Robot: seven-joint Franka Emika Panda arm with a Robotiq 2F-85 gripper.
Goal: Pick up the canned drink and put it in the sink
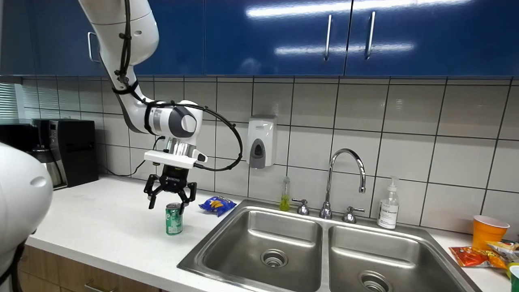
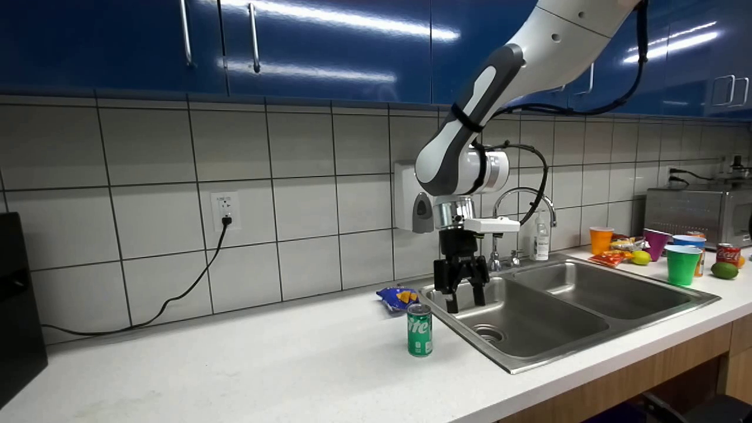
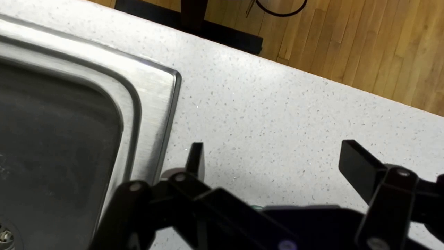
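Observation:
The canned drink point(image 1: 174, 223), green with a silvery top, stands upright on the white counter left of the sink point(image 1: 325, 251). In an exterior view the same can point(image 2: 419, 336) is near the sink's steel rim point(image 2: 617, 328). My gripper point(image 1: 166, 206) points down with jaws spread wide and nothing between them; one finger overlaps the can's upper edge there. Seen from elsewhere, the gripper point(image 2: 466, 299) appears higher and to the right, apart from the can. In the wrist view only a green sliver of the can point(image 3: 256, 207) shows behind the gripper point(image 3: 272, 156); the sink corner point(image 3: 152, 100) lies left.
A blue packet point(image 1: 218, 205) lies by the sink's back corner. The faucet point(image 1: 329, 178) and a soap bottle point(image 1: 388, 211) rise behind the basins. Cups such as a green one point(image 2: 681, 267), and a red can point(image 2: 728, 254), stand beyond the sink. Blue cabinets point(image 1: 275, 36) hang overhead.

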